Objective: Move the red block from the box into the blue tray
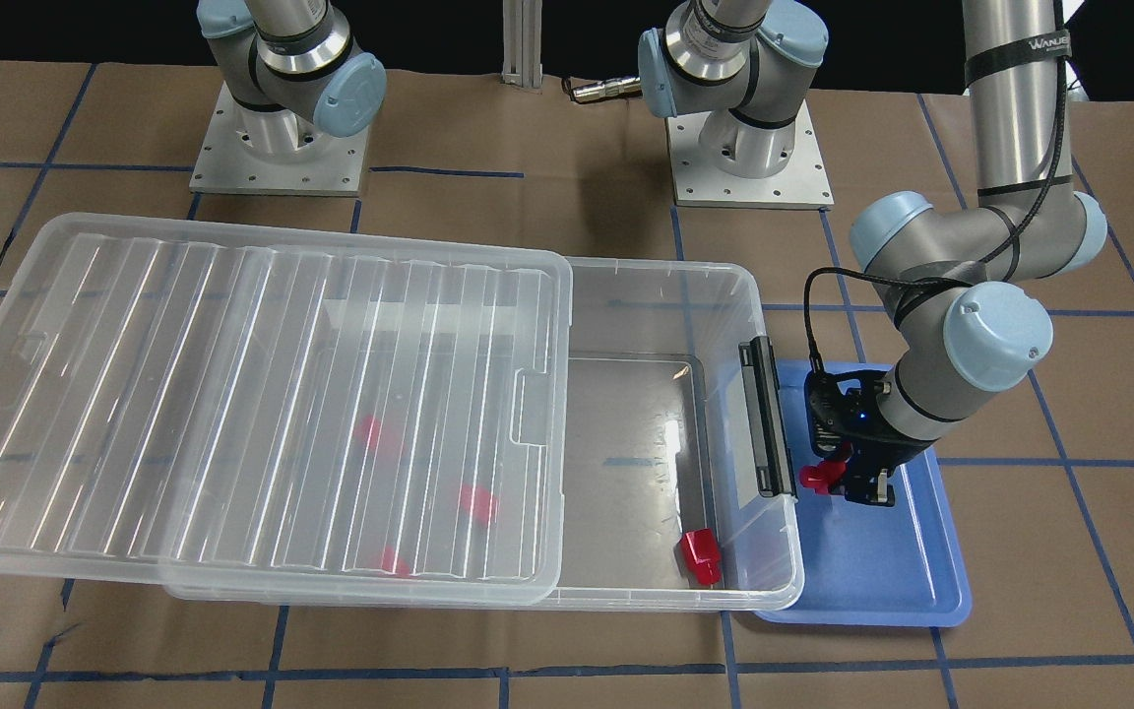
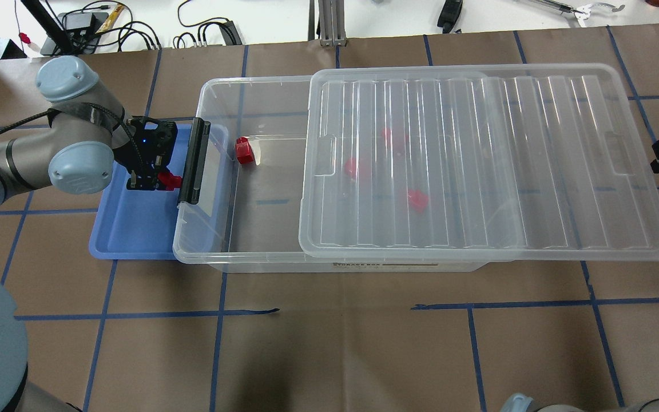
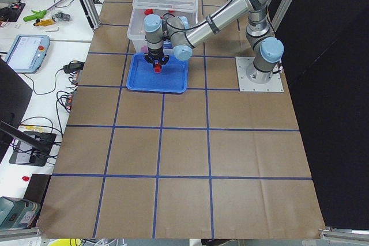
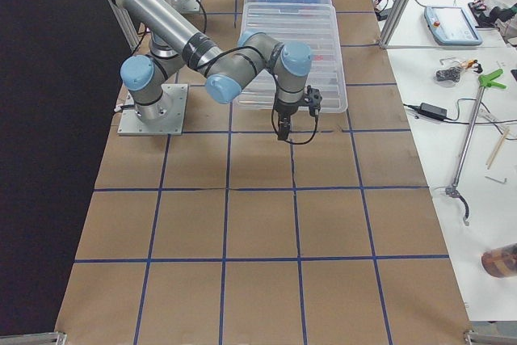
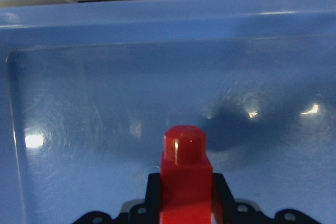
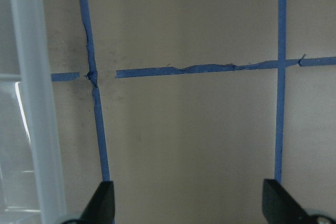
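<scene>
Holding the red block (image 5: 184, 153) tight between its jaws, the left gripper (image 1: 838, 483) hangs over the blue tray (image 1: 882, 581) beside the clear box. The block looks small, hard, light, maybe slick, so pinch its flat sides. The right gripper (image 6: 191, 203) has its jaws wide apart.

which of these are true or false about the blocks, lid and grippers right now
1. The left gripper holds a red block over the blue tray. True.
2. The lid covers the whole box. False: it is slid aside, leaving the latch end open.
3. A second red block lies in the box's uncovered end. True.
4. The right gripper holds a block. False: its fingers are open over the table paper.
</scene>
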Controlling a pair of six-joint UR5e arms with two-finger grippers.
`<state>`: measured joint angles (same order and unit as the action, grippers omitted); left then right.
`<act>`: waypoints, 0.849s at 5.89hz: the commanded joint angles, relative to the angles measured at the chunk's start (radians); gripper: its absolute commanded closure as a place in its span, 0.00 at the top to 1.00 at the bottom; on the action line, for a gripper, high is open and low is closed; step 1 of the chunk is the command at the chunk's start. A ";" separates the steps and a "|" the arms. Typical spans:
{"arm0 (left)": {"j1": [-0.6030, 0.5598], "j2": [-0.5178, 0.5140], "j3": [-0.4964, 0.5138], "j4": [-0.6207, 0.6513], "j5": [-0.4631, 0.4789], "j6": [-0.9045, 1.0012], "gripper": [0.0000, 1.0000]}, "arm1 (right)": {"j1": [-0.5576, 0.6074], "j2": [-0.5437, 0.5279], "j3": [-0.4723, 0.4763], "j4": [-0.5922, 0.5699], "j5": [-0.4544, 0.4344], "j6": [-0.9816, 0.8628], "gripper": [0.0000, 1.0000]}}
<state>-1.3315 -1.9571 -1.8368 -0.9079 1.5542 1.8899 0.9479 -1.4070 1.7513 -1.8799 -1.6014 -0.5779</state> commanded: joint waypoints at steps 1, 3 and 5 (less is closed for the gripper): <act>0.000 -0.011 0.001 0.007 0.000 0.000 0.30 | 0.032 -0.006 0.004 0.007 0.003 0.000 1.00; 0.002 0.001 0.007 0.000 0.004 -0.005 0.98 | 0.073 -0.006 0.005 0.015 0.001 0.000 1.00; -0.005 0.058 0.042 -0.102 0.012 -0.023 0.97 | 0.095 -0.015 0.034 0.015 0.004 0.001 1.00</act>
<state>-1.3340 -1.9321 -1.8158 -0.9493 1.5635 1.8763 1.0327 -1.4159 1.7674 -1.8656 -1.5989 -0.5771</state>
